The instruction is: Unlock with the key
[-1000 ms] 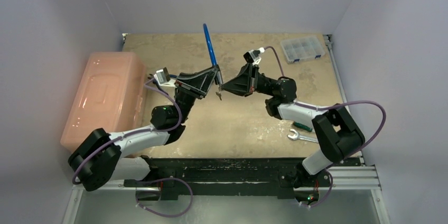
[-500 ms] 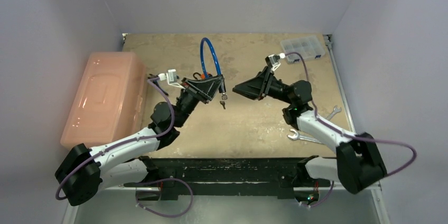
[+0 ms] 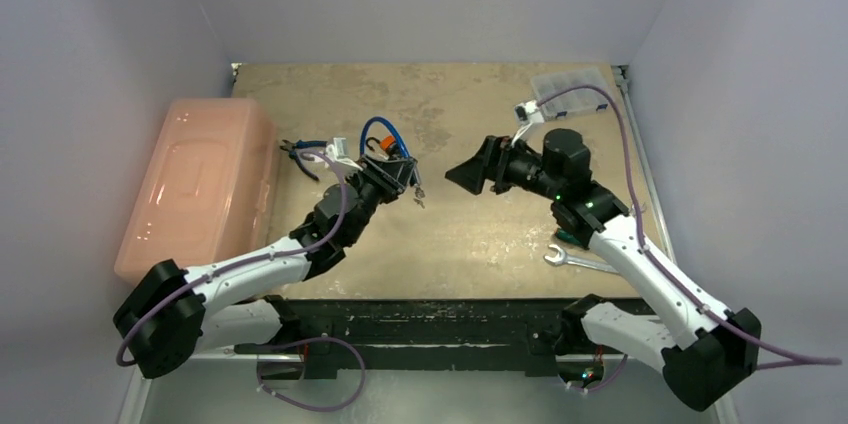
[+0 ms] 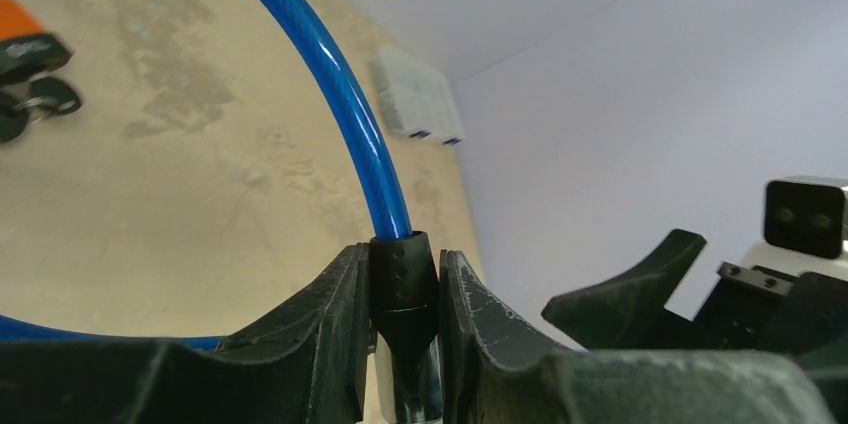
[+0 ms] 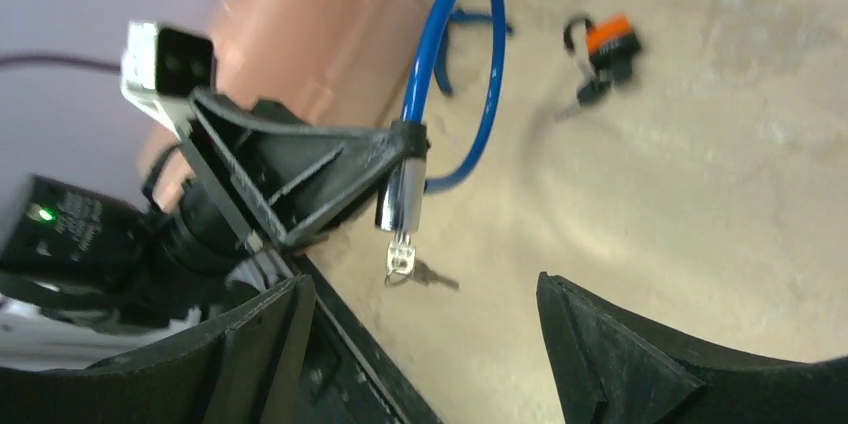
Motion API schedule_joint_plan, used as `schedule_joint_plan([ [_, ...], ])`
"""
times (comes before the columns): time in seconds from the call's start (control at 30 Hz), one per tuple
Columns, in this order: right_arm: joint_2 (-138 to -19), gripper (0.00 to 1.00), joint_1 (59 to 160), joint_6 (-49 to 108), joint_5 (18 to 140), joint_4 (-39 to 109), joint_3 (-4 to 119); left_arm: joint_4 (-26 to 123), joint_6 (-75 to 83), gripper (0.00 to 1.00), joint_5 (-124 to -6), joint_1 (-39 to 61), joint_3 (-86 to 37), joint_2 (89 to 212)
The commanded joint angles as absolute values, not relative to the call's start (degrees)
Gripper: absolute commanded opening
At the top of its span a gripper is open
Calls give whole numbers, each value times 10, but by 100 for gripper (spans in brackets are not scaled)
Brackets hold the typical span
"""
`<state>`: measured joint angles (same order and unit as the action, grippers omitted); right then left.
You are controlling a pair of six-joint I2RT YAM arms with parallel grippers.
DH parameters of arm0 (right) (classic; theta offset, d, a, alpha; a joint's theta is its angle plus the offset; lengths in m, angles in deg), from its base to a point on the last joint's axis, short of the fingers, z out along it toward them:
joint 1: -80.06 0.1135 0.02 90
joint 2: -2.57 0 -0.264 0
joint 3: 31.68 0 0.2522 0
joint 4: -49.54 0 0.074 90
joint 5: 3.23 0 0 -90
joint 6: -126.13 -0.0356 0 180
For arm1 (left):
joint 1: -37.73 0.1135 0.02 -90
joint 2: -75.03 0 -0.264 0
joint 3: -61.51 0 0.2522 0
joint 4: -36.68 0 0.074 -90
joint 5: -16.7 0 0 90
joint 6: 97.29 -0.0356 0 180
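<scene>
Right gripper (image 5: 418, 286) pulled back, spread — left gripper (image 4: 405, 256) pinches glossy blue cable (image 4: 365, 134)

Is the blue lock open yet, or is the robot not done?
Not done: the key sits in the metal end of the blue cable lock. In hand: the left gripper clamps the lock's black collar. The right gripper is open, empty. Left: the cable loop looks closed; opening isn't visible.
</scene>
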<state>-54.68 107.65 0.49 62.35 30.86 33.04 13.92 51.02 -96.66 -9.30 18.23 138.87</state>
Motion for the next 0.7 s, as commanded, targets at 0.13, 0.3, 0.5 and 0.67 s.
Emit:
schedule_joint_plan([
  [0.13, -614, 92, 1157, 68, 679, 272, 316, 153, 616, 0, -978, -95, 176, 1443],
  [0.3, -663, 92, 1172, 53, 671, 317, 311, 138, 634, 0, -967, -95, 191, 1457],
  [0.5, -701, 90, 1182, 44, 671, 347, 321, 129, 642, 0, -960, -95, 198, 1467],
  [0.67, -731, 86, 1186, 42, 680, 355, 338, 126, 646, 0, -957, -95, 198, 1472],
])
